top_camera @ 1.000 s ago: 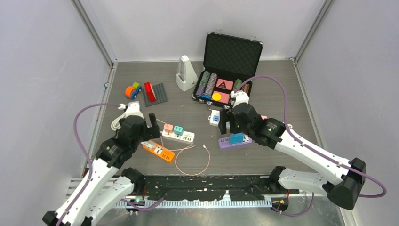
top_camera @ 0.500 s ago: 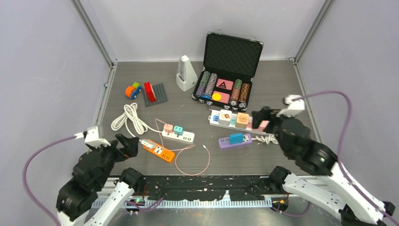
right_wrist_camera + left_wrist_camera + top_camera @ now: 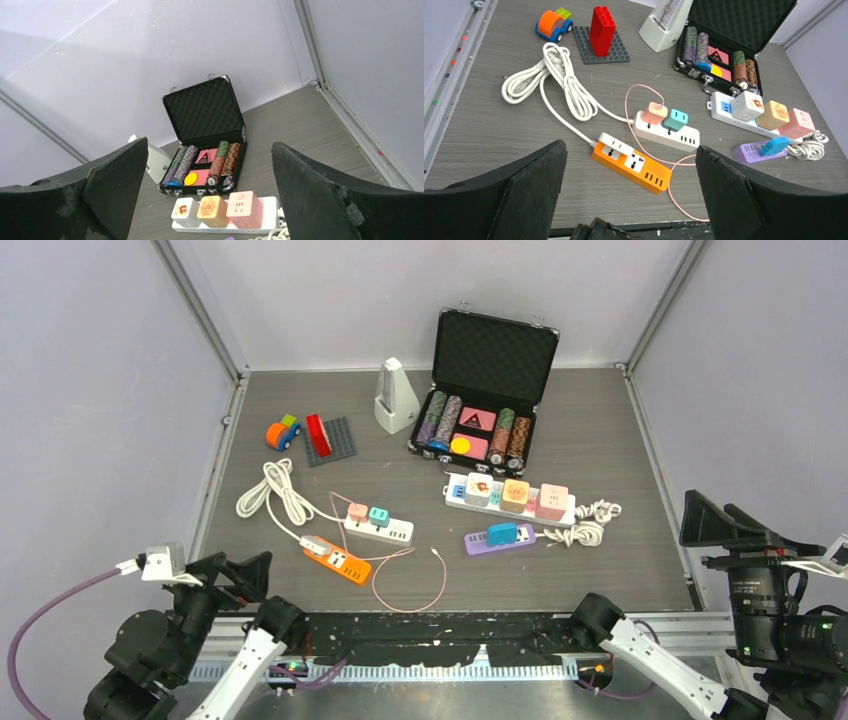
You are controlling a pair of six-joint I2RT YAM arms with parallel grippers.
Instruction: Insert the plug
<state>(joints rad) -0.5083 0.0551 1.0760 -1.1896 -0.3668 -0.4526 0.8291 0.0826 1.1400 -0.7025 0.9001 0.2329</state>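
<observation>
The table [image 3: 600, 430] has a dark grey wood-grain surface. Plain pale lavender walls [image 3: 330, 300] enclose it at the rear and both sides. Aluminium posts [image 3: 198, 310] run up the rear corners. Lighting is even and diffuse.

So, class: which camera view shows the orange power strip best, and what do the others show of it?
The left wrist view: the orange power strip lies close and central, its sockets plainly visible. The top external view shows it whole but small. The right wrist view does not show it at all.
</observation>
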